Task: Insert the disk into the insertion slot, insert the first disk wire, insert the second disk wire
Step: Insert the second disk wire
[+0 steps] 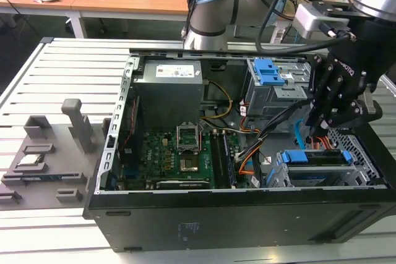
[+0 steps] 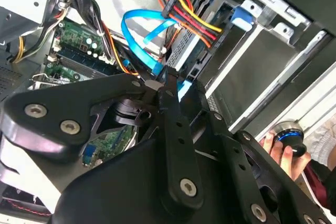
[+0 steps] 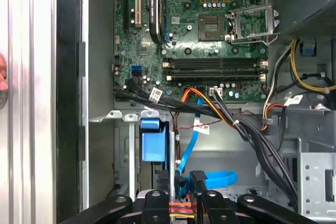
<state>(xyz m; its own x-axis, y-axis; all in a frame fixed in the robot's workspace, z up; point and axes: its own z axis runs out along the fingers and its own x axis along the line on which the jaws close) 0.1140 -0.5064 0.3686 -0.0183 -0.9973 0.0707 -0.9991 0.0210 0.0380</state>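
Open computer case, exterior view: the disk point(image 1: 315, 159) sits in the insertion slot point(image 1: 365, 153). My tool point(image 2: 167, 81), above it, pinches the blue wire point(image 2: 144, 38) at its connector end. I judge the risk to be a tilted plug jamming, or the red-and-yellow cable bundle point(image 2: 191, 17) snagging.

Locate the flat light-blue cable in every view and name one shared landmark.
Exterior view: the flat light-blue cable hangs at the exterior view's right, above the blue-framed silver disk.
Second wrist view: it loops beside the red-yellow-orange wire bundle.
First wrist view: it runs into the black end effector, which clamps its end.
Shared landmark: green motherboard.
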